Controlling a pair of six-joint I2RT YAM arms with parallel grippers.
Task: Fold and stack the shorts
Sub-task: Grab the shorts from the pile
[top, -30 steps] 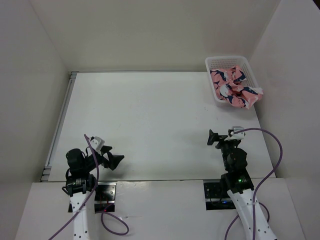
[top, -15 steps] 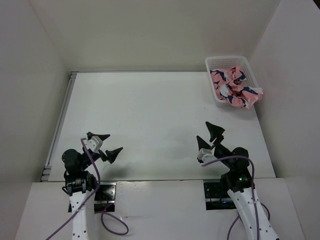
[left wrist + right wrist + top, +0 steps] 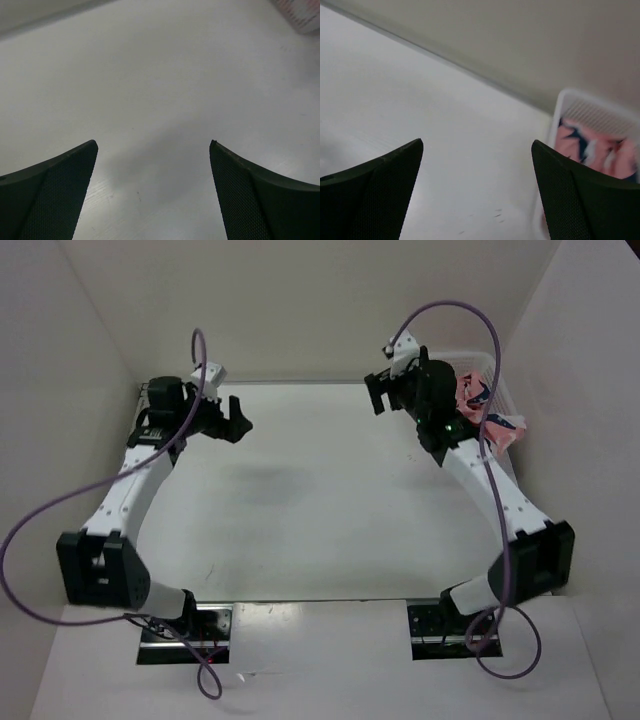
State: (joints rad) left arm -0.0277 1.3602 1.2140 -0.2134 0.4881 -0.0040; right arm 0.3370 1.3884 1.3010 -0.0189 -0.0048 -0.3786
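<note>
My left gripper (image 3: 153,145) and right gripper (image 3: 477,145) both gape wide and empty, so I want the right one over the mesh basket (image 3: 559,107), pinching one edge of the shorts (image 3: 592,147).

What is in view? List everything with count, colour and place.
shorts: crumpled heap, count unclear, coral-pink with navy and white print, inside the basket
basket: one, white mesh, far right corner of the table
table: one, white, between pale walls
cables: two, purple, looping off the arms
left gripper: black, open, above the far left of the table
right gripper: black, open, near the basket
</note>
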